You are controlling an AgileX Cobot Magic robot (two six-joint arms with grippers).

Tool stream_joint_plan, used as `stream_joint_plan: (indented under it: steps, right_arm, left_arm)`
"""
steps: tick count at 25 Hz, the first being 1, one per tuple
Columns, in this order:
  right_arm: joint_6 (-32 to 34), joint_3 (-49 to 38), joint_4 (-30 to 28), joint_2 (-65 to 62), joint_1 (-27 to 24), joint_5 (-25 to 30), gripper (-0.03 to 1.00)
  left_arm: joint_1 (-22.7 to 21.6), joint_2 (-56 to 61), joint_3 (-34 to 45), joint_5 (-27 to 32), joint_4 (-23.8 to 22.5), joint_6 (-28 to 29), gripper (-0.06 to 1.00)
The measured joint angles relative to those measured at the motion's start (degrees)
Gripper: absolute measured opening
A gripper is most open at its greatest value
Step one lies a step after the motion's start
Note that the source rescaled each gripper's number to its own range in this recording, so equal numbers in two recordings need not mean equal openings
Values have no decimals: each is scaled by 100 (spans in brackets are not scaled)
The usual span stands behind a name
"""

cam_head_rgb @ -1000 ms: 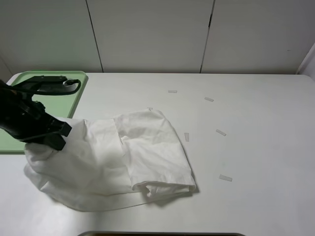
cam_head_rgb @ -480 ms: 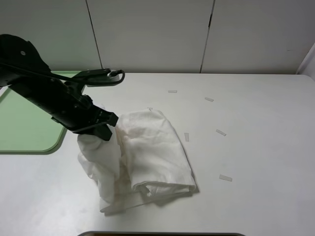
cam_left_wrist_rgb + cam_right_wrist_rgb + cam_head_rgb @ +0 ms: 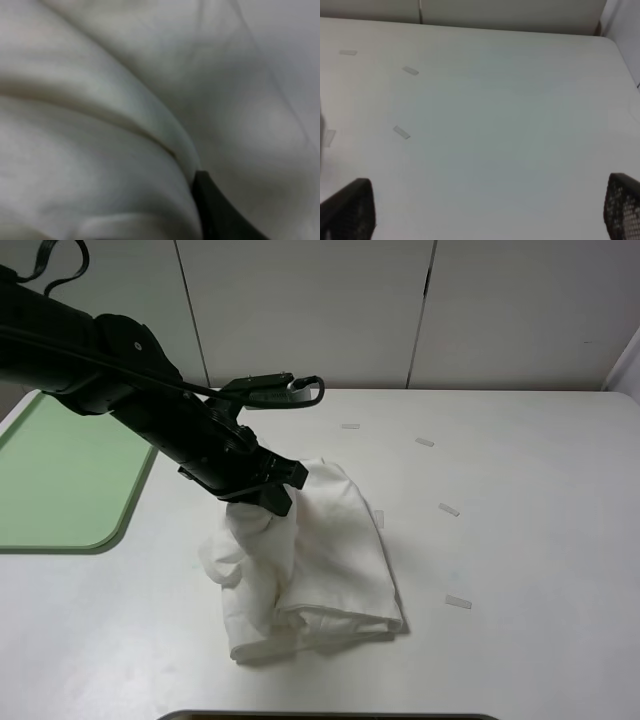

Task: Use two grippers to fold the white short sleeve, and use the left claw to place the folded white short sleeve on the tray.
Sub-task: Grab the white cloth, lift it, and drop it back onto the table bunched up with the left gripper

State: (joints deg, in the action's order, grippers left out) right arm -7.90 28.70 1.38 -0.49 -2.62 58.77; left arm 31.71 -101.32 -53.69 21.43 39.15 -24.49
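Evidently the left gripper, clamped on an edge of the white T-shirt mid-frame, holds it raised for folding across.

The shirt lies mid-tabletop, the tray well apart at its 9 o'clock. The left claw sits on the shirt's 11 o'clock edge, touching it; tape strips lie from 12 through 3 o'clock
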Motion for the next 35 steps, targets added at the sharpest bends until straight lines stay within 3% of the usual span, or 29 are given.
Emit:
stream_joint_plan:
  steps: [6, 8, 9, 10, 11, 14, 15, 16, 21, 25, 27, 29, 35]
  right_arm:
    - [0, 0, 0, 0, 0, 0, 100]
    - [0, 0, 0, 0, 0, 0, 100]
    - [0, 0, 0, 0, 0, 0, 100]
    - [0, 0, 0, 0, 0, 0, 100]
    - [0, 0, 0, 0, 0, 0, 100]
    - [0, 0, 0, 0, 0, 0, 100]
    - [0, 0, 0, 0, 0, 0, 100]
    - [0, 0, 0, 0, 0, 0, 100]
    - [0, 0, 0, 0, 0, 0, 100]
    - [0, 0, 0, 0, 0, 0, 100]
    - [0, 0, 0, 0, 0, 0, 100]
    - [0, 0, 0, 0, 0, 0, 100]
    - [0, 0, 0, 0, 0, 0, 100]
  left_arm:
    - [111, -226, -216, -119, 145, -43, 13]
    - [111, -240, -240, -227, 151, -65, 25]
    - [111, -240, -312, -233, 210, -101, 41]
    - [111, -240, -312, -233, 210, -101, 41]
    - [116, -240, -403, -224, 334, -145, 51]
    - [206, -240, -662, -68, 910, -411, 61]
    - [309, -240, -799, 28, 1464, -627, 62]
    - [309, -240, -799, 28, 1464, -627, 62]
    - [587, -244, -1092, 153, 2927, -1565, 63]
    - [765, -244, -1126, 261, 3588, -2246, 63]
    - [788, -244, -1126, 273, 3655, -2349, 63]
    - [768, -244, -1126, 268, 3426, -2394, 63]
    - [527, -244, -1057, 373, 1926, -1721, 63]
